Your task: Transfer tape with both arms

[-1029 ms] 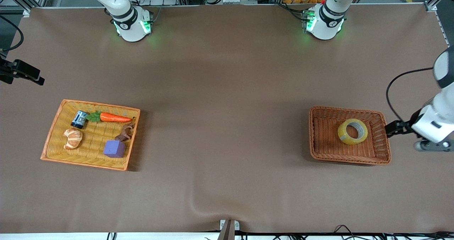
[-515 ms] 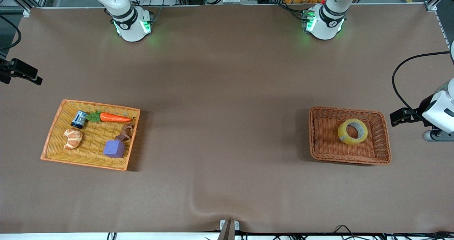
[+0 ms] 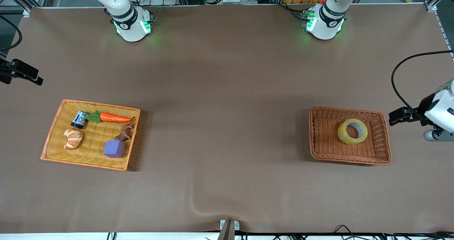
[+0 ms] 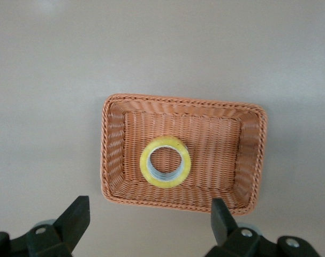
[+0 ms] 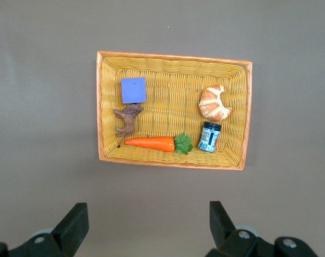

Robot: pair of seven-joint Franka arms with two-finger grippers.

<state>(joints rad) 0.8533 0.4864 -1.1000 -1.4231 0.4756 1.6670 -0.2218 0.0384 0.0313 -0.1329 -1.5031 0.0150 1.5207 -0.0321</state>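
Note:
The tape (image 3: 352, 131), a yellowish ring with a grey-white core, lies flat in the brown wicker basket (image 3: 319, 137) toward the left arm's end of the table. It also shows in the left wrist view (image 4: 165, 161), inside the basket (image 4: 115, 155). My left gripper (image 4: 149, 208) is open and empty, high over bare table just outside the basket's rim. The left arm's wrist (image 3: 439, 108) shows at the edge of the front view. My right gripper (image 5: 146, 211) is open and empty, high over bare table beside the yellow tray (image 5: 173, 67).
The yellow tray (image 3: 53, 133) toward the right arm's end holds a carrot (image 3: 114, 118), a croissant toy (image 3: 73, 138), a purple cube (image 3: 114, 148), a blue can (image 3: 79, 119) and a brown figure (image 3: 125, 132). Brown cloth covers the table.
The left arm's wrist has drawn away from the basket toward the edge of the front view. The tape has not moved. The right arm has barely moved.

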